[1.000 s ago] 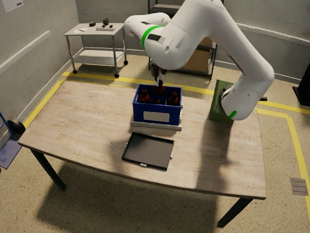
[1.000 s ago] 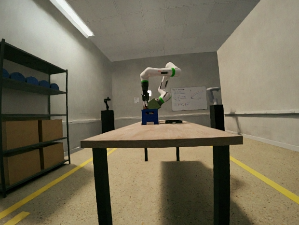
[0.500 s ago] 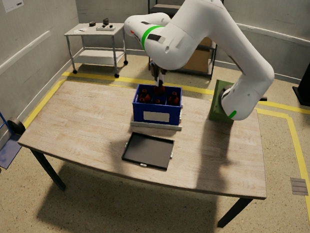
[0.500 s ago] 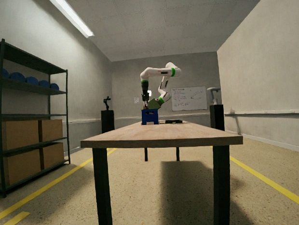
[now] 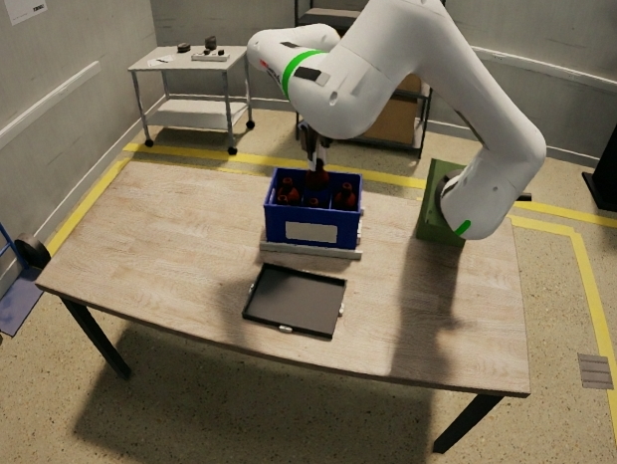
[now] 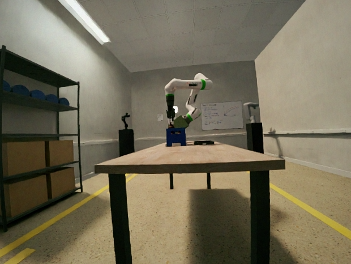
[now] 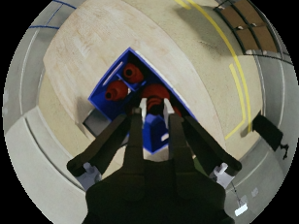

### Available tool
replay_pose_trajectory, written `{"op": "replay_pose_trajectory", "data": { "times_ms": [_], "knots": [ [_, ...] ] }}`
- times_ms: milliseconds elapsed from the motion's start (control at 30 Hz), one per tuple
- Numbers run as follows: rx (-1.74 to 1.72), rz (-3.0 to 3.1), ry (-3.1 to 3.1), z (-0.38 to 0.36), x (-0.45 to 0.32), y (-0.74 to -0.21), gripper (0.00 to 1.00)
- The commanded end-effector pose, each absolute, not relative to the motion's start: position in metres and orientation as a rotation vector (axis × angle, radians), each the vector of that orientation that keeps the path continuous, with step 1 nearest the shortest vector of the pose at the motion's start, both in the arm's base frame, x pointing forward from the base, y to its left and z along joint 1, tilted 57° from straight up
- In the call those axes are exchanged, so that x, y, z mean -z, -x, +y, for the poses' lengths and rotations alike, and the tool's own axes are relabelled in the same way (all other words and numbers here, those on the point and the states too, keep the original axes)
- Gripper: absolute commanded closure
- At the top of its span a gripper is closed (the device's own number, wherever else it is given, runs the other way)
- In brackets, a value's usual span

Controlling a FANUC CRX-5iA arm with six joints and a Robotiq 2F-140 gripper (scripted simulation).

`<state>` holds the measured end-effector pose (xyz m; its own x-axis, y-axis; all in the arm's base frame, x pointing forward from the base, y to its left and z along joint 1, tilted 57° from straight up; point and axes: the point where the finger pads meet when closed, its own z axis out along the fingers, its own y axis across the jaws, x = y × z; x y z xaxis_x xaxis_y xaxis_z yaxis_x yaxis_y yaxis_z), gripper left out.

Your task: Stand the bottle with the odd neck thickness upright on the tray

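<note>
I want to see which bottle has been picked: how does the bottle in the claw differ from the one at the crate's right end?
The gripped bottle sits higher than the right-end bottle, its shoulder above the crate rim. The claw is shut on its neck; the right-end bottle's neck is free. The gripped one is at the back, the other nearer the right wall. Both are upright, dark reddish-brown.

Below the pincer (image 5: 316,158), glossy brown bottles (image 5: 344,196) stand in a smooth blue plastic crate (image 5: 311,219) on the matt, pale-grained wooden worktop (image 5: 164,239).
</note>
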<state>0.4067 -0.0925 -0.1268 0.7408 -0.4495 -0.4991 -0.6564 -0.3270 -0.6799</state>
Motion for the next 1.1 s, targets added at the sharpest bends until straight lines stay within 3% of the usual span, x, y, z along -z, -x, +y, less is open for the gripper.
{"op": "replay_pose_trajectory", "data": {
  "times_ms": [0, 1067],
  "knots": [
    [-0.27, 0.841, 1.98, -0.095, 0.125, -0.406, 0.9],
    [-0.27, 0.841, 1.98, -0.12, 0.109, -0.402, 0.9]
  ]
}}
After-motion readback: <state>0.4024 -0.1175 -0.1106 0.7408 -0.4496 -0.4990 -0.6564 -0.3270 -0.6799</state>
